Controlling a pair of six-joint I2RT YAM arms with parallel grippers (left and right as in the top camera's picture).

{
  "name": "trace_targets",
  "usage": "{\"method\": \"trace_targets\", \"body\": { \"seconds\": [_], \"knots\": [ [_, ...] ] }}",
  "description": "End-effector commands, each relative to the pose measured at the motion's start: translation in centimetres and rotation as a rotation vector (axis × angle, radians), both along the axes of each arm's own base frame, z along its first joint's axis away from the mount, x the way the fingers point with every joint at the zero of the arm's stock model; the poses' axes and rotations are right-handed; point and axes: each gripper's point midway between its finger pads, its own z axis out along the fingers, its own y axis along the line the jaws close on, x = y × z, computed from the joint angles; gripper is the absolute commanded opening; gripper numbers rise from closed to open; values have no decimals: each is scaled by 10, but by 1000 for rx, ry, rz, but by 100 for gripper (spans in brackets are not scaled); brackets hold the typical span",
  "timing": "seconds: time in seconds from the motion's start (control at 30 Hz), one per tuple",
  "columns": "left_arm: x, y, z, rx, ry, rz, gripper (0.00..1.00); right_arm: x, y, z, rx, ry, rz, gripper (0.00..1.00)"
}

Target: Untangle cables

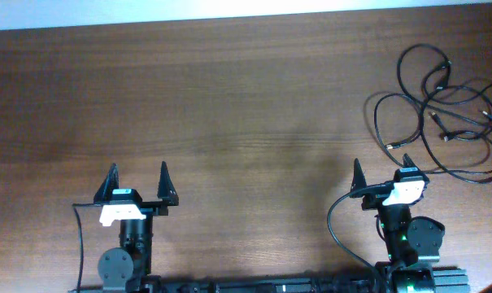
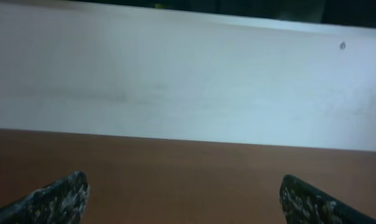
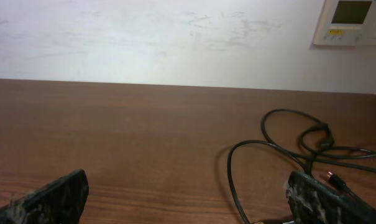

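Observation:
The cables are thin black cords lying in a tangled heap of loops at the far right of the table, with small plug ends showing. In the right wrist view they loop ahead and to the right of the fingers. My right gripper is open and empty, just short of the nearest loop, its right finger next to a plug end. Its fingers show wide apart. My left gripper is open and empty at the front left, far from the cables; its fingers frame bare wood.
The brown wooden table ends at a white wall along its far edge. A white wall panel with a display hangs at the upper right. A thicker black arm wire loops beside the right arm base.

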Motion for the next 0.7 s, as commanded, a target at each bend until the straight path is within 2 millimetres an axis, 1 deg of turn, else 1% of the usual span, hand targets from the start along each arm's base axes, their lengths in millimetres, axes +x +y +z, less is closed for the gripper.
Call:
{"method": "trace_targets", "body": {
  "seconds": [0.0,0.07,0.67],
  "knots": [
    [2,-3,-30,92,110,-6,99,0,0,-2,1,3,-2,99],
    [1,-9,-56,100,217,-49,99,0,0,-2,1,3,-2,98],
    [1,-10,-57,93,221,-54,99,0,0,-2,1,3,-2,98]
  ]
}}
